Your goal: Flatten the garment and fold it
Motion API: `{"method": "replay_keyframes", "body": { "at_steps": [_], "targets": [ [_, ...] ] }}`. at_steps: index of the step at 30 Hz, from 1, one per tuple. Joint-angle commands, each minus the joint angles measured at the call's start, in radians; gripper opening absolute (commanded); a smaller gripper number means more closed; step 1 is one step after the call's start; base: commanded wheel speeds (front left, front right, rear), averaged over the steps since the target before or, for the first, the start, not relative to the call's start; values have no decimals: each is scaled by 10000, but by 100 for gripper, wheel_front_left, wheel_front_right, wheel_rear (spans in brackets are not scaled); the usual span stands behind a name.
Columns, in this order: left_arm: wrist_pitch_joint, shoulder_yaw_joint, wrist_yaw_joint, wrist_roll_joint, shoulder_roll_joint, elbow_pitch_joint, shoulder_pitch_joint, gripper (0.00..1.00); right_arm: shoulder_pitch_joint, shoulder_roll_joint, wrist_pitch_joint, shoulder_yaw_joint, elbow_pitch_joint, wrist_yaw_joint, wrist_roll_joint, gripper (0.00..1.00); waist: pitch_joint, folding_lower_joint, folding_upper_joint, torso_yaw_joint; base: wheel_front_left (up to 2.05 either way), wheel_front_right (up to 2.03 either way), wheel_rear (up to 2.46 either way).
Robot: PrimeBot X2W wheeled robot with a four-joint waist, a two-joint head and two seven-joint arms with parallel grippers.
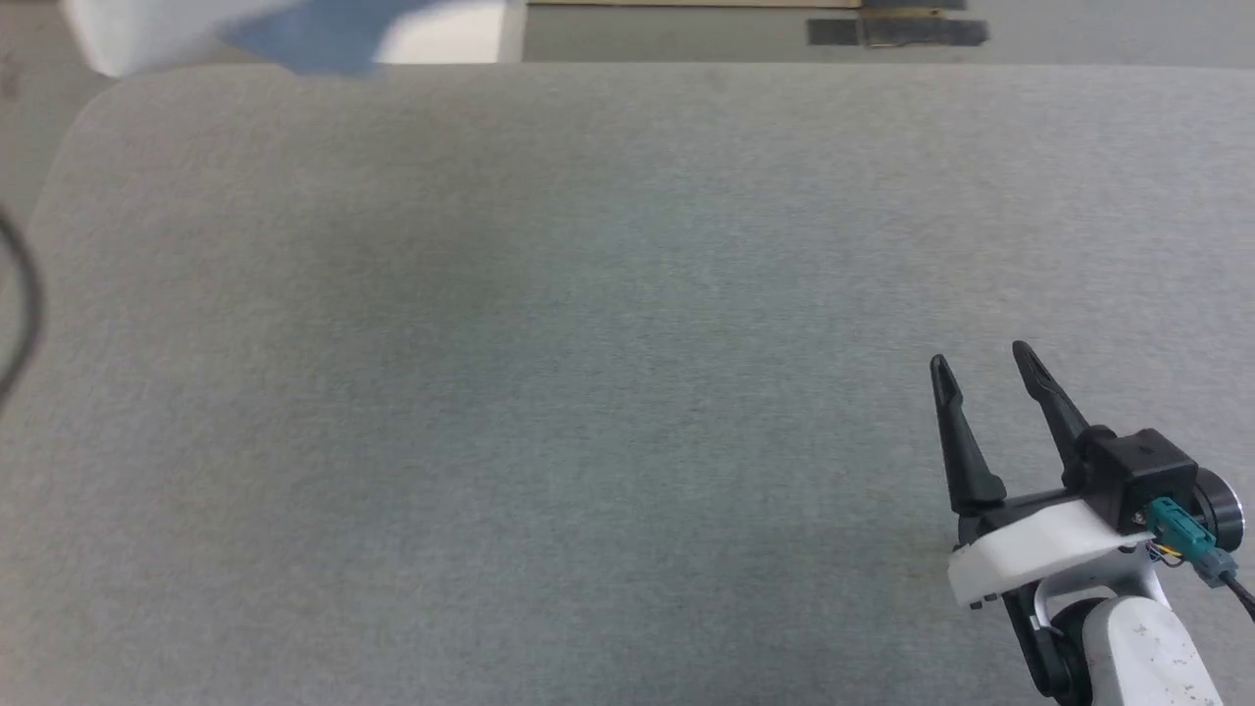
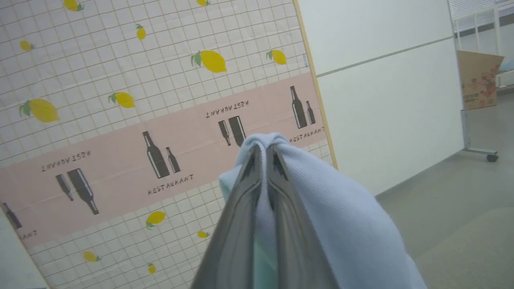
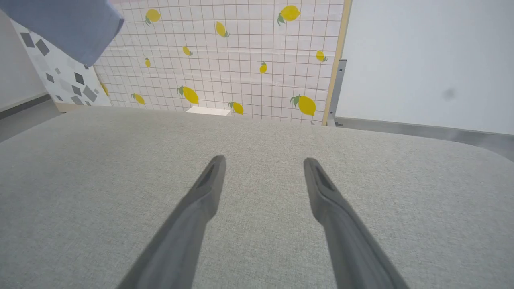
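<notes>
Presently, the garment (image 2: 341,216), a pale blue ribbed knit, hangs bunched over the left gripper (image 2: 265,150), which pinches a fold, held aloft near the far left of the grey table (image 1: 490,343). The right gripper (image 1: 982,358) stands wide, empty, over the table's near right.

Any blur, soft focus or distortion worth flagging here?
Head view: the garment at top left is smeared by blur; the table is softly shadowed on its left, without glare. Left wrist view: the left gripper, shut on the garment, looks soft so near the lens. Right wrist view: the open right gripper is slightly soft; the table's far edge bows.
</notes>
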Motion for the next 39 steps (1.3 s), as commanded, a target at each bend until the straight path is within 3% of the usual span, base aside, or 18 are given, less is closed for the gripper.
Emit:
{"method": "replay_keyframes", "body": {
  "at_steps": [1,10,16,17,18,23,29,33,39],
  "targets": [
    [140,-153,145,-255,-413,-159,168,0,-8,19,-115,-32,46,-17,92,100,-264,1,-1,-529,0,0,0],
    [1282,-1852,1607,-1057,-2469,-1634,3326,0,-101,22,-343,-273,152,-17,174,100,-90,1,-1,-1666,0,0,0],
    [1066,-3316,2409,-902,-3761,-1529,5547,0,-329,23,-556,-424,291,-17,311,100,301,1,-1,-2372,0,0,0],
    [1029,-3531,2431,-812,-3887,-1438,5725,33,-354,23,-586,-419,323,-17,333,100,339,1,-1,-2432,0,0,0],
    [1012,-3790,2424,-737,-4034,-1333,5939,100,-382,23,-623,-395,364,-17,360,100,405,1,-1,-2508,0,0,0],
    [778,-4263,2302,-586,-4296,-978,6360,100,-404,23,-723,-313,573,-17,414,100,443,1,-1,-2550,0,0,0],
    [58,-3648,2442,-537,-3948,-1071,6126,100,-311,23,-667,-306,769,-17,326,100,-8,1,-1,-2088,0,0,0],
    [-487,-3013,2596,-419,-3419,-1243,5759,100,-244,24,-504,-411,702,-17,230,100,-389,1,-1,-1587,0,0,0],
    [-1350,-2111,2895,-178,-2148,-1372,5647,100,47,24,-175,-584,493,-17,97,100,-983,1,-1,-776,0,0,0]
  ]
}}
